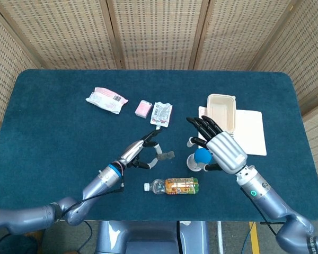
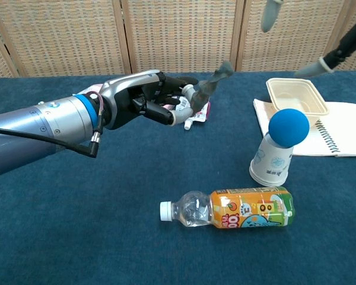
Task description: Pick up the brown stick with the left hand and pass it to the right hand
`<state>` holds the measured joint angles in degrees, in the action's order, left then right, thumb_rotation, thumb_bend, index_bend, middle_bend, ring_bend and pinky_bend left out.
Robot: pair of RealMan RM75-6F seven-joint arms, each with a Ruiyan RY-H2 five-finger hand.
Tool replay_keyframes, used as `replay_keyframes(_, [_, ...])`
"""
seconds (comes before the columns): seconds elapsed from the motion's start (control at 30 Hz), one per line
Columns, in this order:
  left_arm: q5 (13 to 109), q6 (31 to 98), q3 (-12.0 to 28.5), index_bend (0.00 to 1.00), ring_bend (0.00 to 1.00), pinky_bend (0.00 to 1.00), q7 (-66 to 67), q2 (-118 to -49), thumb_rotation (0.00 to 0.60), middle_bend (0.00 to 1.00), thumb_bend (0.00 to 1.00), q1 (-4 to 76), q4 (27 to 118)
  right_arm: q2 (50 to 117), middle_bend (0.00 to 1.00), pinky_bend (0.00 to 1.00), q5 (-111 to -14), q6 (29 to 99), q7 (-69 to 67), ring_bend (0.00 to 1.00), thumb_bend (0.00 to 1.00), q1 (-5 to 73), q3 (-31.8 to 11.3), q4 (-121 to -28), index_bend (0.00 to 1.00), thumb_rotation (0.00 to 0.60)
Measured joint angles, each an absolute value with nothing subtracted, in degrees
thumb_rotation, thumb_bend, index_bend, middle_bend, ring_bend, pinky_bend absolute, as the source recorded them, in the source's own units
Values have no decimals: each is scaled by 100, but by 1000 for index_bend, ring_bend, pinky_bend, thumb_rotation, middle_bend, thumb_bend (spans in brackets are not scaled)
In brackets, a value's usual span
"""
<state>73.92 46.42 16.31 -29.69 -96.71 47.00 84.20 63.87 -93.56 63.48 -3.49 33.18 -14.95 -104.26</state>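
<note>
My left hand point(image 1: 139, 153) point(image 2: 151, 101) is raised over the middle of the table and pinches the brown stick point(image 1: 166, 155) point(image 2: 213, 80) at its near end; the stick points right and upward. My right hand point(image 1: 218, 147) hovers open with fingers spread above the paper cup, a short way right of the stick's tip and not touching it. In the chest view only its fingertips point(image 2: 272, 15) show at the top right edge.
A blue ball point(image 1: 202, 155) sits on an upturned paper cup point(image 2: 272, 164). A plastic bottle point(image 1: 175, 186) lies near the front edge. A beige tub point(image 1: 221, 113) rests on a notebook point(image 1: 250, 132). Snack packets point(image 1: 106, 99) point(image 1: 161, 113) and a pink eraser point(image 1: 143, 108) lie further back.
</note>
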Motion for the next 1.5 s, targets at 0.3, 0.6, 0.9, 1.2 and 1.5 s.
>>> replay_keyframes(0.3, [7282, 4577, 1699, 770, 0, 0, -2960, -9654, 600, 0, 486, 4798, 8574, 6902, 36, 0, -9320, 6118, 466, 0, 272, 3818, -1574, -10255, 519, 600])
replay_keyframes(0.6, [7315, 4564, 1689, 771, 0, 0, -3151, -9492, 600, 0, 489, 4771, 8605, 7168, 40, 0, -9241, 6051, 1047, 0, 287, 4076, -1519, -10196, 536, 600])
replay_keyframes(0.9, [7472, 4516, 1585, 777, 0, 0, -3300, -9306, 600, 0, 491, 4767, 8686, 7335, 48, 0, -9256, 6147, 1306, 0, 292, 4190, -1466, -10049, 543, 600])
replay_keyframes(1.2, [7455, 4521, 1546, 777, 0, 0, -3303, -9318, 600, 0, 491, 4799, 8686, 7419, 60, 0, -9265, 6259, 1429, 0, 370, 4278, -1410, -9968, 578, 600])
replay_keyframes(1.5, [7389, 4505, 1545, 778, 0, 0, -3316, -9301, 600, 0, 491, 4817, 8680, 7372, 65, 0, -9176, 6274, 1324, 0, 385, 4300, -1339, -10093, 595, 600])
